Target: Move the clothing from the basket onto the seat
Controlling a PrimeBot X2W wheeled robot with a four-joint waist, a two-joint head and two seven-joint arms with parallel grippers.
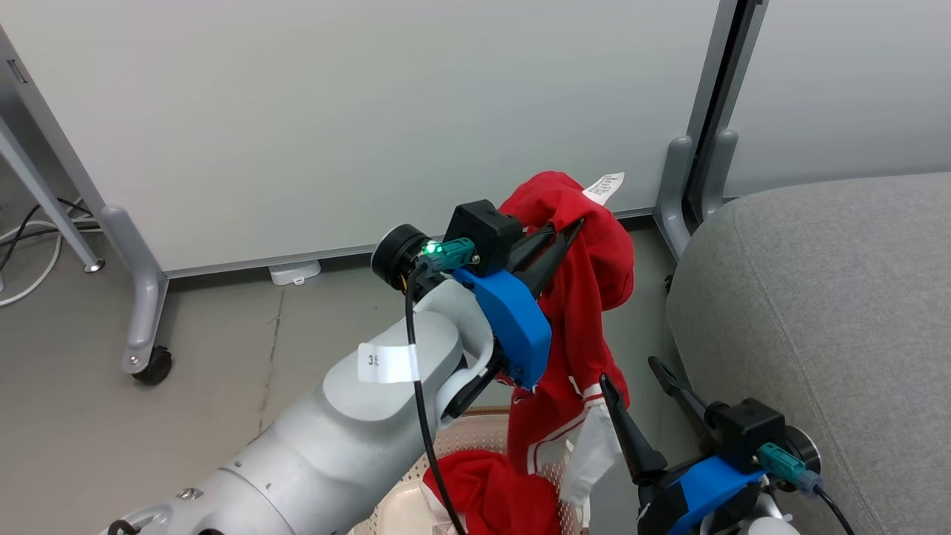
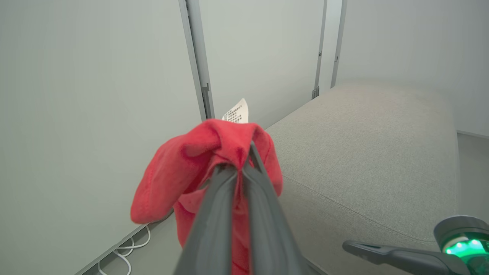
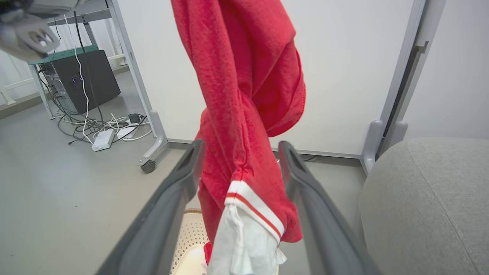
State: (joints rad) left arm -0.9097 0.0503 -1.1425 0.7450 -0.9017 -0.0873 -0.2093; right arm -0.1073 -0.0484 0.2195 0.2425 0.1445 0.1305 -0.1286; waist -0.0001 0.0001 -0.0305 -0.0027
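Pale partition panels (image 1: 371, 111) on grey wheeled posts close off the background, with a bare grey floor (image 1: 223, 357) below them. In the head view the left gripper (image 1: 568, 230) is raised in mid-frame, its jaws pressed together on a fold of a red garment (image 1: 587, 297). Fabric bunches over the fingertips, so the exact pinch point is hidden. The left wrist view shows the same grip (image 2: 244, 160): both dark fingers run into the red garment (image 2: 179, 172), and a white tag (image 2: 237, 112) sticks up behind it, its print too small to read.

The garment hangs down in a long twisted drape to a white ribbed band with a red stripe and a pale, inside-out end. That end reaches the basket (image 1: 438, 453), but whether it rests on anything there cannot be told. The basket is mostly covered by the pale left forearm (image 1: 356, 423) and cut off by the bottom edge. A second red piece (image 1: 483, 490) lies inside it, only partly visible.

The right gripper (image 1: 628, 371) sits low, between basket and seat (image 1: 817, 297), jaws spread wide and holding nothing. In its own wrist view the two fingers (image 3: 183, 183) stand either side of the hanging garment (image 3: 244, 95); contact with the cloth cannot be judged. The grey seat (image 3: 428, 206) lies to the right, cropped by the frame, with no clothing on the part shown. Cables (image 3: 103, 130) and a dark computer tower (image 3: 84, 80) sit at far left
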